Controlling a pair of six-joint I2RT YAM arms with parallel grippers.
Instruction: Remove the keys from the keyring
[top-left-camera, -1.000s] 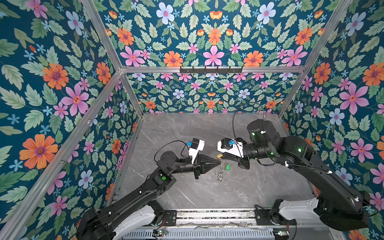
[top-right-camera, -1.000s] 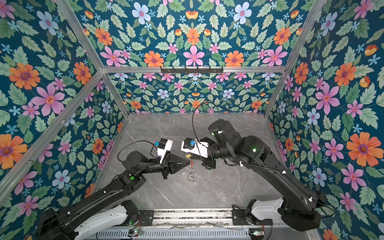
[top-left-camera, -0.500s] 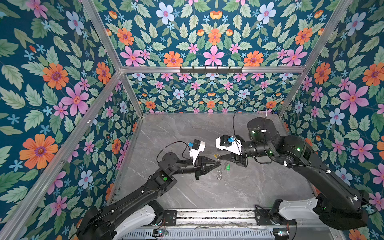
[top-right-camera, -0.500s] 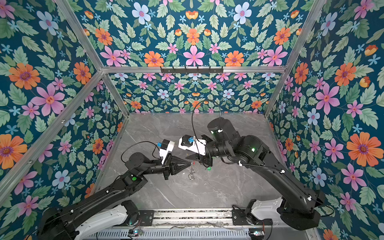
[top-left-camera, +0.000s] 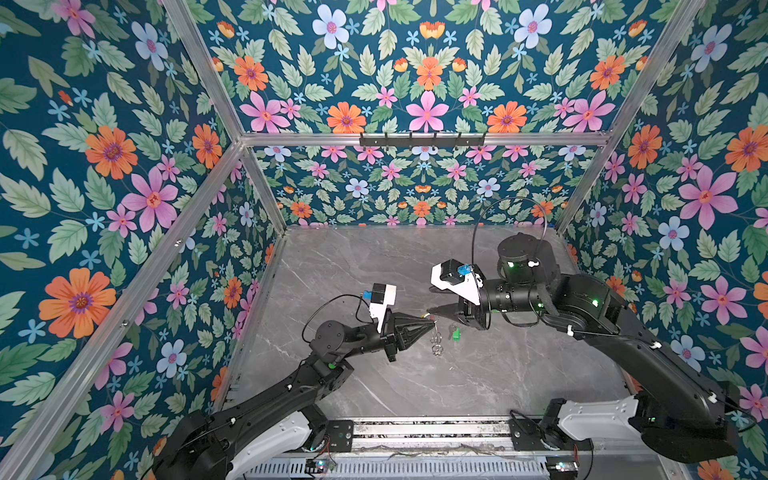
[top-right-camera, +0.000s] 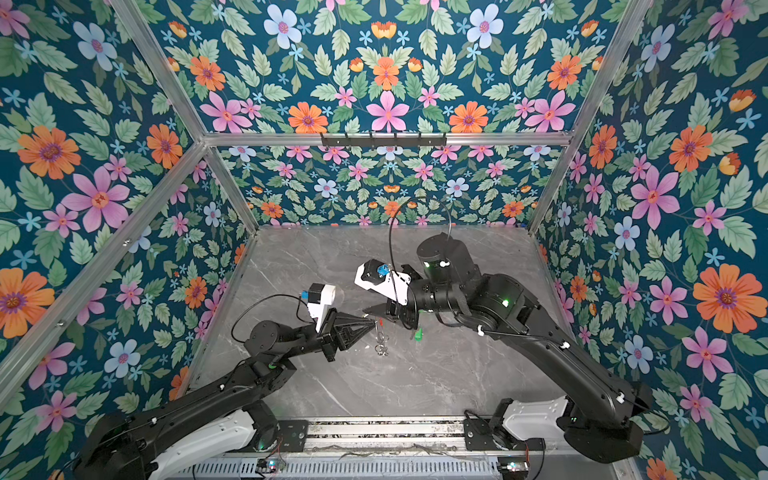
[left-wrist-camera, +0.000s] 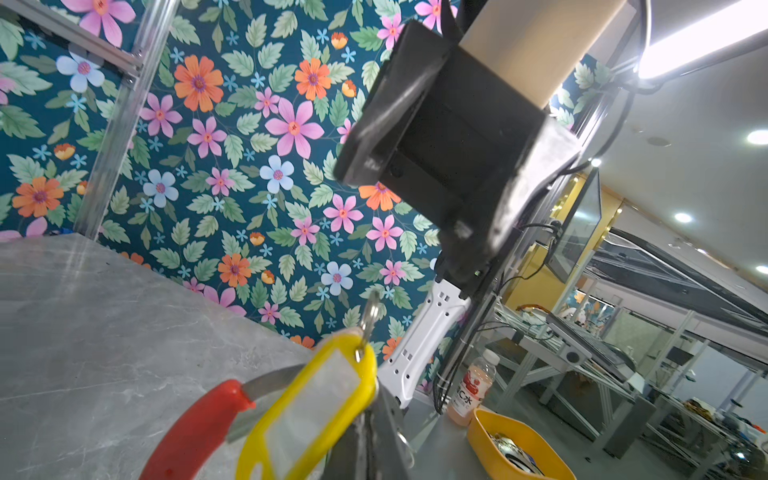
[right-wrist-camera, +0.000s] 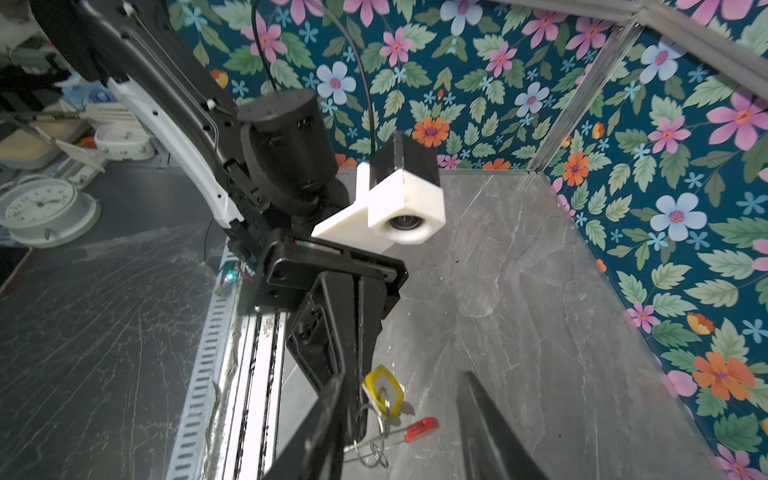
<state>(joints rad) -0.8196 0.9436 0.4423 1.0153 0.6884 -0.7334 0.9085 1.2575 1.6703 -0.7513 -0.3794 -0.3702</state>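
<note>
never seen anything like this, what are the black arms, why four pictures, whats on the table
A left arm and a right arm of a robot stand at the near edge of a grey table. Two nearly equal pictures look down from overhead; the other two come from a camera on each arm's wrist. Each arm ends in a two-fingered gripper. The left gripper is shut on the keyring, a hoop with a red segment, which hangs from its tip; a key with a yellow tag is on it. The right gripper is open and empty. A key with a green tag lies on the table, off the hoop.
</note>
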